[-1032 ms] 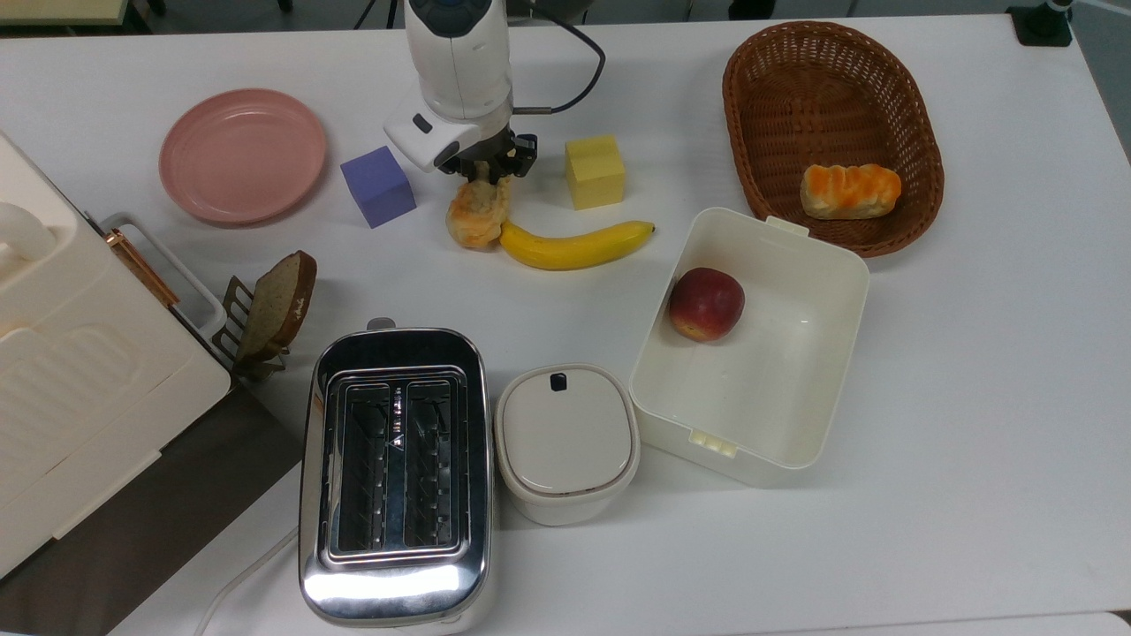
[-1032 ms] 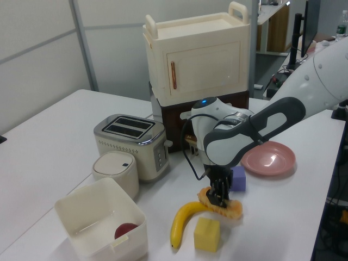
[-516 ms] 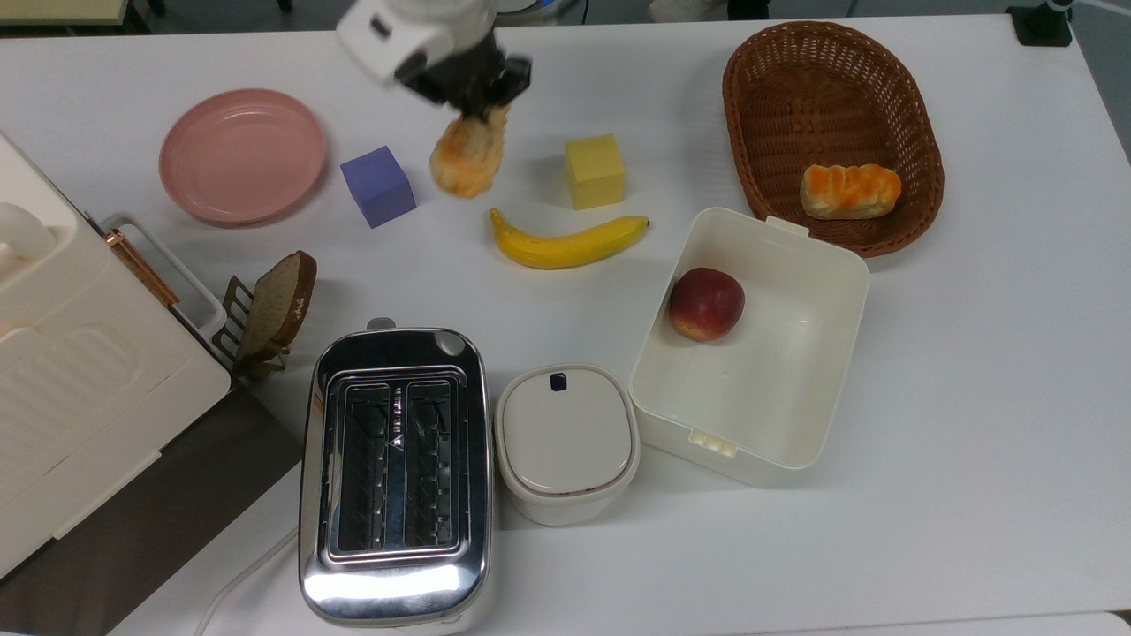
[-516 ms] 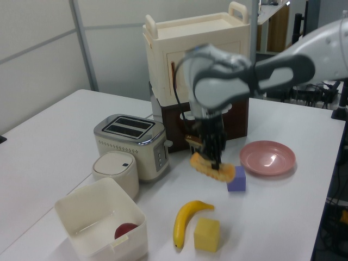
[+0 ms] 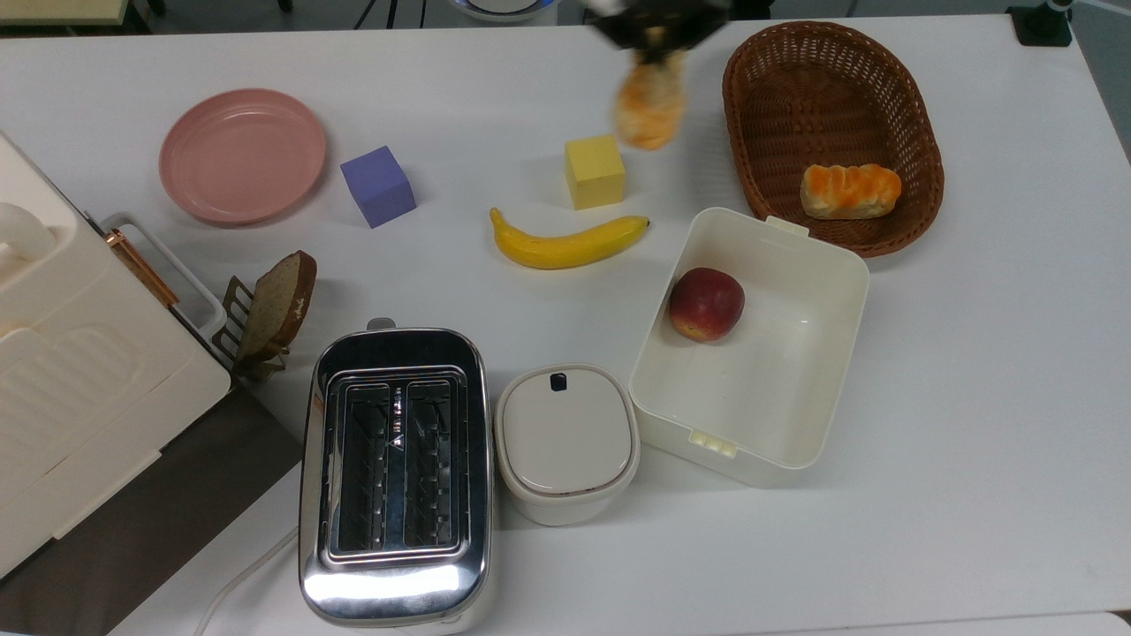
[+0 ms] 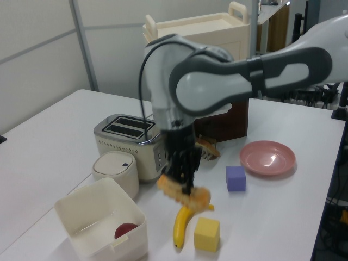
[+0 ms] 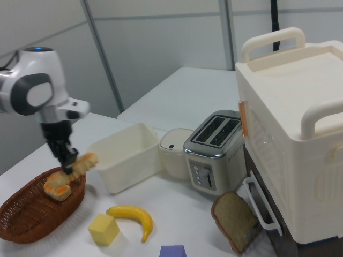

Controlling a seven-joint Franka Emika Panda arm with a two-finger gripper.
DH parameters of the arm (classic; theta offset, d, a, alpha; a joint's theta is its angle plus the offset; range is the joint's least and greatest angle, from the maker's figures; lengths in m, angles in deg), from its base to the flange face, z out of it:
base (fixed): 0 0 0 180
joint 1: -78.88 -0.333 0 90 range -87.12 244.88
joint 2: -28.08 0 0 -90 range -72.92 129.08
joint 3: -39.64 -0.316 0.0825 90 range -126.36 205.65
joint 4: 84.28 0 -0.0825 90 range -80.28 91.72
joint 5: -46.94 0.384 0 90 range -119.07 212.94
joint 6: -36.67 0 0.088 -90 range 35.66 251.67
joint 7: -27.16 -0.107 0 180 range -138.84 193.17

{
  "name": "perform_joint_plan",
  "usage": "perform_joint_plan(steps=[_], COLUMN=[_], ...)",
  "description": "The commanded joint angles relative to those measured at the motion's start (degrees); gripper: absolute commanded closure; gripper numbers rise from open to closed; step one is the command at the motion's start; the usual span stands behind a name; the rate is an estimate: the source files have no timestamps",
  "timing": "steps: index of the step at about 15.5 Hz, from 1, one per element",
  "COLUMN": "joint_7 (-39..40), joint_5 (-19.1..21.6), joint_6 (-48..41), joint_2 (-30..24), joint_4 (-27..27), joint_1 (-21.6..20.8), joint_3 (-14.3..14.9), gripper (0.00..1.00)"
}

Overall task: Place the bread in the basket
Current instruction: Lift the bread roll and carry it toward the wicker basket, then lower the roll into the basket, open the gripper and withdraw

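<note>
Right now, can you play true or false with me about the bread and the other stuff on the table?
1. The gripper is holding the bread up in the air. True.
2. The basket has nothing in it. False: a stubby orange-topped bun lies inside.
3. The apple sits in the white box. True.
4. The banana is on the pink plate. False: it lies on the table, near the yellow block.
</note>
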State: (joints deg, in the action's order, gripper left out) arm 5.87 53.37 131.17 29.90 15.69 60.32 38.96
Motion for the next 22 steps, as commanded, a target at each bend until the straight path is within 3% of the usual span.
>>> perform_joint_plan(steps=[1, 2, 3, 4, 5, 10, 13, 14, 19, 22], joint_7=[-6.64, -8.13, -9.37, -10.51, -12.44, -14.74, -14.22, -13.34, 5.18, 6.96], joint_5=[1.04, 1.04, 0.87, 0.78, 0.17, -1.15, -1.15, -1.33, -4.49, -5.28], joint_6=[1.03, 1.55, 2.69, 4.00, 4.97, 6.66, 4.99, 3.42, -3.89, -4.07], joint_2=[1.52, 2.66, 3.63, 4.77, 6.26, 7.33, 6.10, 4.97, 0.13, 0.03], joint_4=[-1.53, -1.53, -1.53, -1.44, -1.53, -1.71, -3.02, -3.11, -3.11, -3.29], joint_1=[-7.61, -9.63, -11.13, -11.93, -12.72, -15.09, -14.14, -12.83, 1.92, 7.56], joint_3=[0.77, 0.77, 0.77, 0.77, 0.77, 0.85, 1.73, 2.43, 3.23, 3.14], gripper=[1.00, 1.00, 0.77, 0.22, 0.00, 0.00, 0.00, 0.00, 0.00, 0.00])
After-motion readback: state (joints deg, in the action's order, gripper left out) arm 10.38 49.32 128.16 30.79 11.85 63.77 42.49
